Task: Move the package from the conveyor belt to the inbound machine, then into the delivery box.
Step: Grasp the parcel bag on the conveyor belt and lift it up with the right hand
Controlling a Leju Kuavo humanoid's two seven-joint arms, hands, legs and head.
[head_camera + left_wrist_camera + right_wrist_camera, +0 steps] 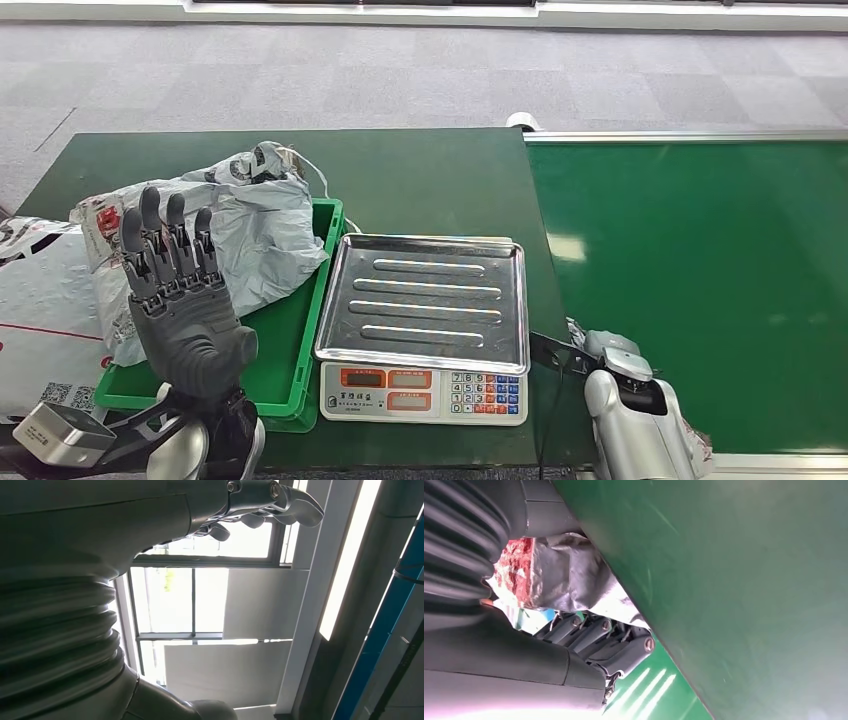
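I am looking down from the robot's head at a dark green table (pixel 420 165). A weighing scale (pixel 424 335) with a bare steel pan is sitting in the middle; I take this to be the inbound machine. The conveyor belt (pixel 700 290) is running along its right side. A green crate (pixel 290 350) is standing to its left, probably the delivery box. A grey plastic mail bag (pixel 255 235) is already lying crumpled across the crate, spilling over its far rim. A second white bag (pixel 40 310) is lying beside it at the table's left edge.

I am holding the left hand (pixel 180 300) raised above the crate, fingers straight, spread a little and gripping nothing. It is sitting out of the way, I judge, with the scale pan left free.

The right hand (pixel 589 640) is working low at the near edge of the belt. In the right wrist view its dark fingers are curling around a crinkled grey package (pixel 559 580) with a red label, pinning it against the palm. I am gripping it there, I judge, so I can lift it off the belt and carry it left onto the scale pan.
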